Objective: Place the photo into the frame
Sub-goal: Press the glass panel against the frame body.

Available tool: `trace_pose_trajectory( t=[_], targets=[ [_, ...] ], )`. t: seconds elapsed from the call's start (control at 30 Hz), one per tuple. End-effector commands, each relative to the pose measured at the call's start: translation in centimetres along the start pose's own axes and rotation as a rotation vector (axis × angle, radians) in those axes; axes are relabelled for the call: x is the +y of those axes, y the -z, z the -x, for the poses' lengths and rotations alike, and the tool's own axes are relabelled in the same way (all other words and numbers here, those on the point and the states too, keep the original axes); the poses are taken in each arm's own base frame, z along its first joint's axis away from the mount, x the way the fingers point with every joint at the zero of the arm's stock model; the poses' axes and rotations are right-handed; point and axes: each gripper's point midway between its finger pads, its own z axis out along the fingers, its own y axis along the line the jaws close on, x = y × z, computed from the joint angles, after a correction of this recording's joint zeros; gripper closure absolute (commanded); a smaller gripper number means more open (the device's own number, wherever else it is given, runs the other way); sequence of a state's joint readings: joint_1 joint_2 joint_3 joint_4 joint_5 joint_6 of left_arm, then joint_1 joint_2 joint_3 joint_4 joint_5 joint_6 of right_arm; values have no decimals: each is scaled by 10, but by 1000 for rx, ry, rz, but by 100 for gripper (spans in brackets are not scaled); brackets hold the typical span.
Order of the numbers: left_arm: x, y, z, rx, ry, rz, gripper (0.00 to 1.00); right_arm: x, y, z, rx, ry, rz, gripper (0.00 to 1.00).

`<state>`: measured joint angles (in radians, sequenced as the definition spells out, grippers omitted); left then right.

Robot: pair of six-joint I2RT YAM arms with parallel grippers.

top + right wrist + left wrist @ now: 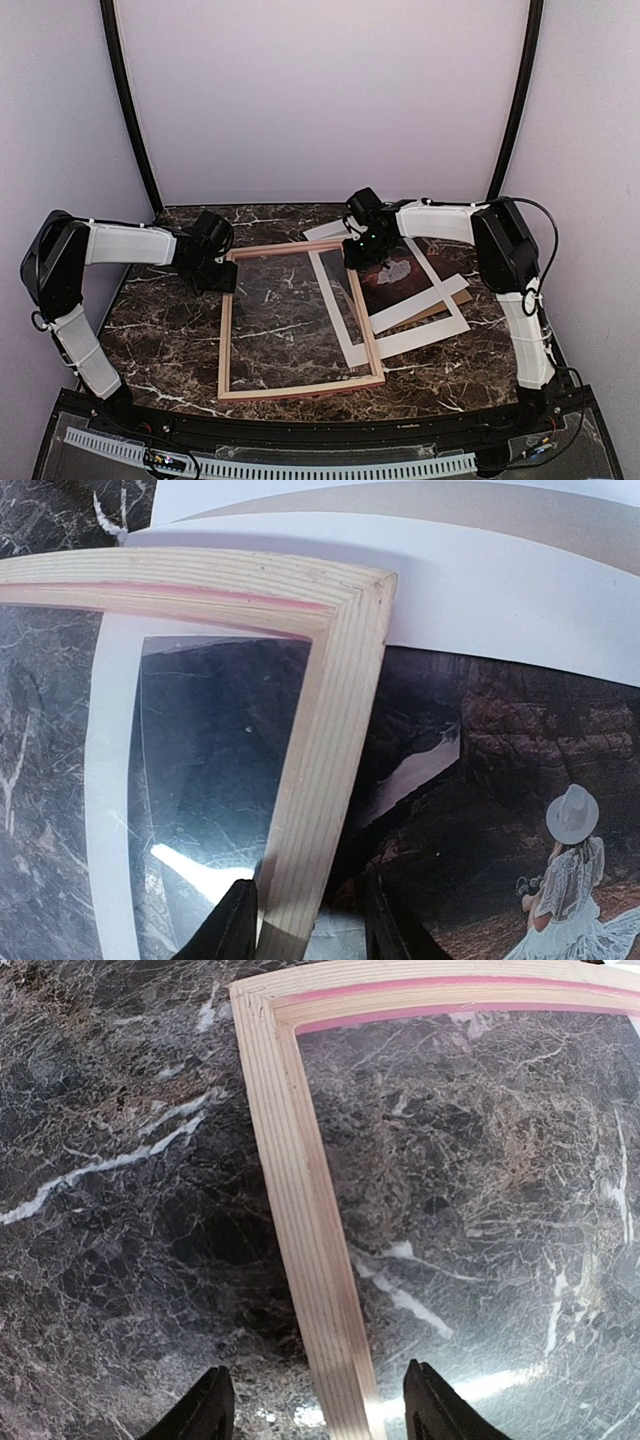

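The frame lies flat on the marble table with its pale wood back up and glass in it. My left gripper is at its far left corner. In the left wrist view it is open, its fingers wide on both sides of the left rail without touching it. My right gripper is at the far right corner. Its fingers straddle the right rail, one touching the wood, the other a little off it. The photo lies beside and partly under that rail.
A white mat lies partly under the frame's glass and sticks out to the right. A whitish sheet and a brown board lie under the photo at the right. Bare marble spreads left of the frame.
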<state>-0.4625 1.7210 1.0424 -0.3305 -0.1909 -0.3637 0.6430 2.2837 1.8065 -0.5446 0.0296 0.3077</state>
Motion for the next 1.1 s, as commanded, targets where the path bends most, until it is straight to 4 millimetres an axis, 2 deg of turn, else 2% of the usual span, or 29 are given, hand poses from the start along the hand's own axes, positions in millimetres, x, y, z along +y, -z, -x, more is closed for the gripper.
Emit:
trace_pose_trajectory(
  t=[0.0,0.1,0.23,0.33,0.5,0.67,0.97,1.07],
  targets=[
    [4,9,-1,-11,18,-5,39,-9,1,-6,14,37,-84,61],
    [6,12,-1,-17,19,-1,40,-7,13,-3,-12,38,-69,58],
    [7,17,1,-26,23,-1,39,4,47,9,-90,22,-3,53],
    [7,20,1,-34,29,-4,39,10,67,1,-108,8,38,50],
    [7,23,-2,-38,36,-16,39,18,88,-38,-73,6,58,48],
    [5,24,-6,-35,43,-35,38,26,101,-88,-29,-9,51,47],
    [5,23,-10,-22,38,-38,35,37,105,-166,49,-11,35,46],
    [6,22,-11,-22,45,-39,35,39,106,-183,72,-6,36,47]
  ],
)
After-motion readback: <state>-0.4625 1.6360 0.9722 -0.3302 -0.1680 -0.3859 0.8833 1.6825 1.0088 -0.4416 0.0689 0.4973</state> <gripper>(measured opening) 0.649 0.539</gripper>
